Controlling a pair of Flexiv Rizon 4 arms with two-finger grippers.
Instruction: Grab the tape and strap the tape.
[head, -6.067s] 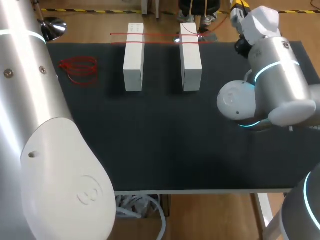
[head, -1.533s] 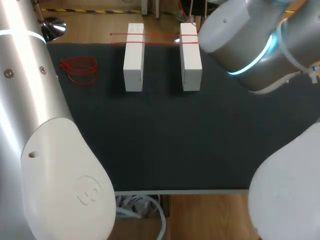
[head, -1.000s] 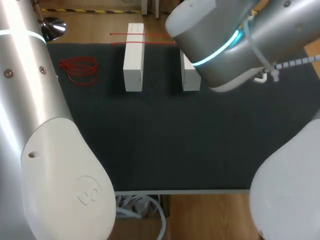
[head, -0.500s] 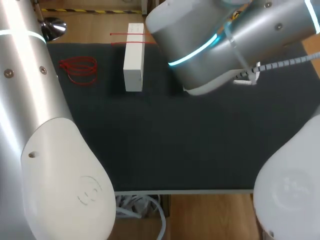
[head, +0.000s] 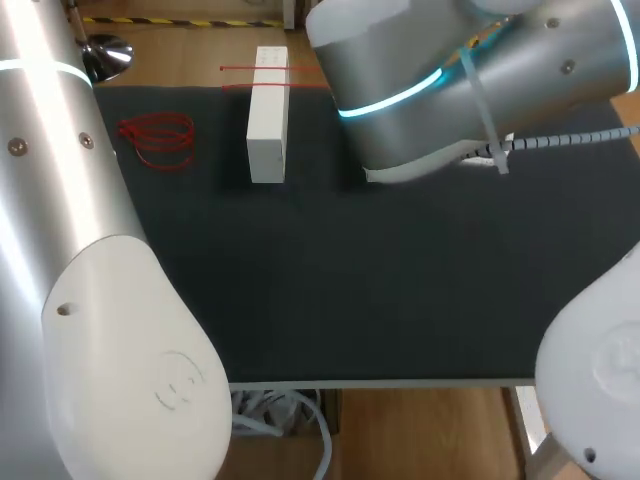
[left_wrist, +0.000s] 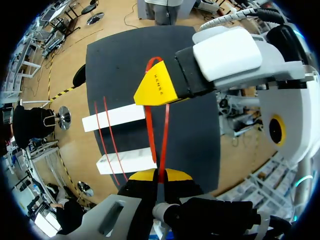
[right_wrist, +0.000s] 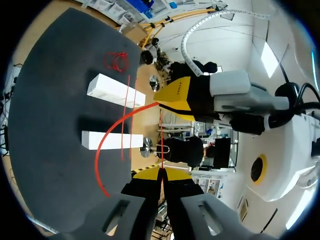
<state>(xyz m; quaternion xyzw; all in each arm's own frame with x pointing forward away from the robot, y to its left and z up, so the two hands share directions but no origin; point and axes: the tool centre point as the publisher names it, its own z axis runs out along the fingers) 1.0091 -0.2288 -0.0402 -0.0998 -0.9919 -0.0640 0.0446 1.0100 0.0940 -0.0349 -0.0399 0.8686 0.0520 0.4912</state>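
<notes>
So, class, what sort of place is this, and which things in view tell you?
Probably a robot test bench: two arms over a dark table, the left gripper and right gripper each shut on one red tape, stretched above two white blocks crossed by red straps.

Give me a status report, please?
Both shut on red tape, left gripper and right gripper, strung between them. Under them, white blocks with two red tapes lying across. Nothing in the way.

readable text: none | yellow fingertip (left_wrist: 156, 86): small print, too tiny to read
</notes>
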